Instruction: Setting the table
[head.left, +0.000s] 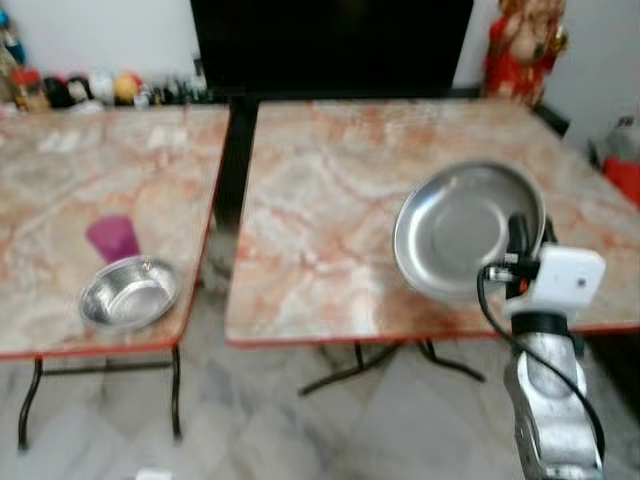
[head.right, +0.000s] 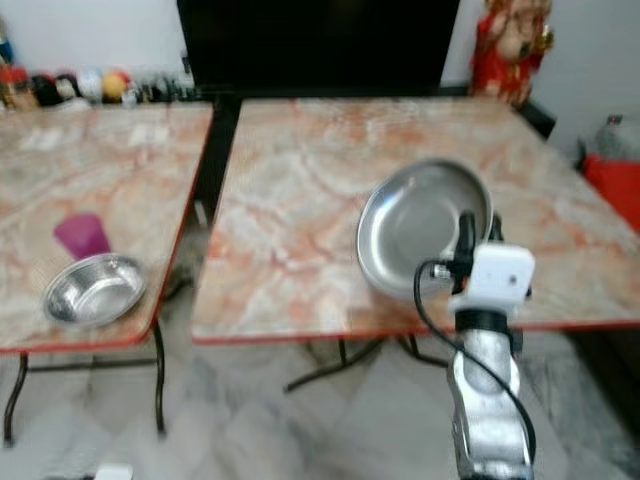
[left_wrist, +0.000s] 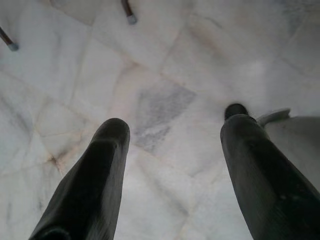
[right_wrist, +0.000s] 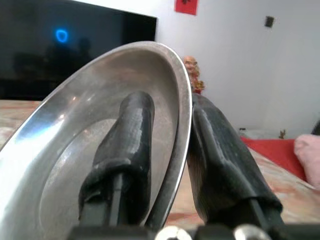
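Note:
My right gripper (head.left: 530, 235) is shut on the rim of a round steel plate (head.left: 462, 225), held tilted above the front right part of the right marble table (head.left: 330, 210). In the right wrist view one finger (right_wrist: 127, 145) lies inside the plate (right_wrist: 75, 145) and the other presses its outer side. On the left table (head.left: 60, 190) a small steel bowl (head.left: 130, 292) sits near the front edge, with a purple cup (head.left: 112, 238) just behind it. My left gripper (left_wrist: 172, 145) hangs open over the pale marble floor.
A dark gap separates the two tables. A black TV screen (head.left: 330, 45) stands behind them. Small items (head.left: 90, 88) line the back left, a red figurine (head.left: 522, 45) stands at the back right, and red things (head.left: 625, 170) lie by the right edge.

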